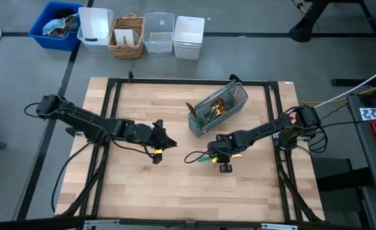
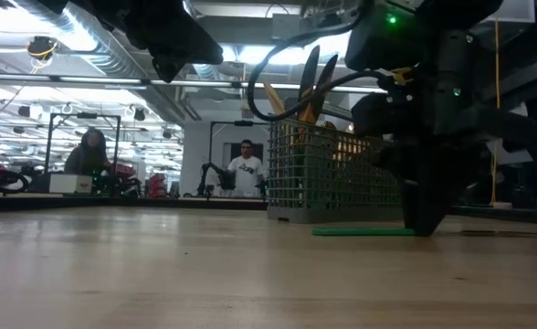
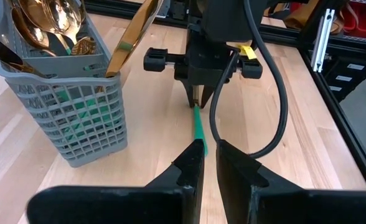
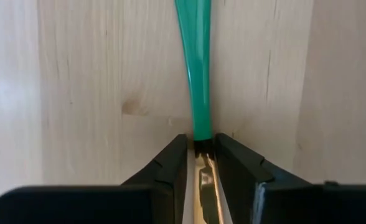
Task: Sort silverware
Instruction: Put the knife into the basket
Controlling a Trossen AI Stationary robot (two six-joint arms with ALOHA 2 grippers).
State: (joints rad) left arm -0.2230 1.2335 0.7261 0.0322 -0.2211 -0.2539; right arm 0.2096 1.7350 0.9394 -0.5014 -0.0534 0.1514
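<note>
A piece of silverware with a teal-green handle [image 4: 195, 74] and a gold head [image 4: 205, 183] lies flat on the wooden table, in front of the grey mesh caddy [image 1: 218, 107]. My right gripper [image 4: 201, 149] stands over it, pointing down, part open. The handle [image 1: 199, 158] points toward my left gripper [image 1: 161, 145]. That gripper hovers above the table's middle left, shut with nothing in it. Several gold-headed pieces [image 3: 52, 25] stand in the caddy, heads up. My right gripper straddles the piece with its two fingers at the neck [image 4: 201, 138], where the teal handle meets the gold head. The fingers come from above, pointing steeply down, one on each side of the piece. The handle [image 2: 360, 231] lies flat on the table.
The caddy [image 2: 332, 174] stands just beyond my right gripper, toward the far edge. Black frame rails [image 1: 114, 115] border the tabletop. A blue bin [image 1: 55, 25], white tubs [image 1: 188, 37] and a wicker basket [image 1: 127, 37] sit on the floor past the far edge. People [image 2: 244, 169] show in the room behind.
</note>
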